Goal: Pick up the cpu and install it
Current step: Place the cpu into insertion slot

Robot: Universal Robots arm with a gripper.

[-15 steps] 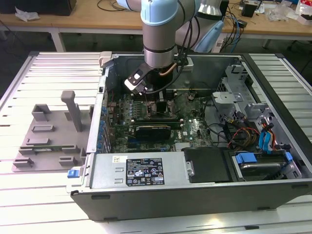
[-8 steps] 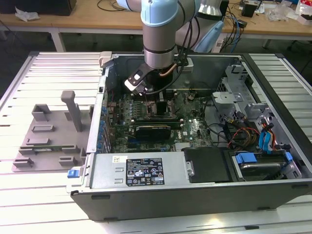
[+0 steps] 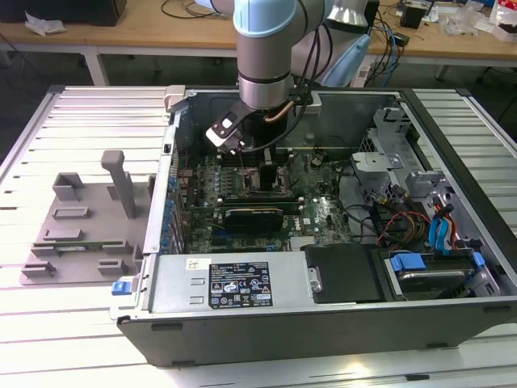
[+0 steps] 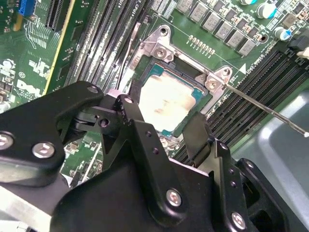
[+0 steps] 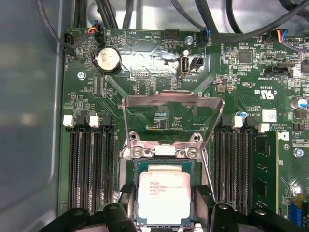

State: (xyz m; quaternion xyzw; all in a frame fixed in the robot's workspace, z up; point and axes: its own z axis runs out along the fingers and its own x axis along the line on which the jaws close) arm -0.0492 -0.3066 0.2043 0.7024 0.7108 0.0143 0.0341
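1. Black fingers (image 4: 137,128) of the gripper (image 4: 161,118) stood slightly wider apart than the cpu (image 5: 164,195), one on each side. As far as I could see, they gripped nothing.
2. Cpu lay flat between them, inside the socket frame (image 5: 164,151), and looked seated.
3. Doing this step well, I judged, meant keeping the chip level and square to the frame, with no sideways drag and no finger catching its edge.
4. Ahead of the gripper the load plate (image 5: 174,104) stood raised, and its lever (image 4: 260,104) ran just beside one finger. Both were tight edges.
5. Memory slots (image 5: 89,164) flanked both fingers closely. Open room seemed to lie only upward, out of the case (image 3: 323,323).
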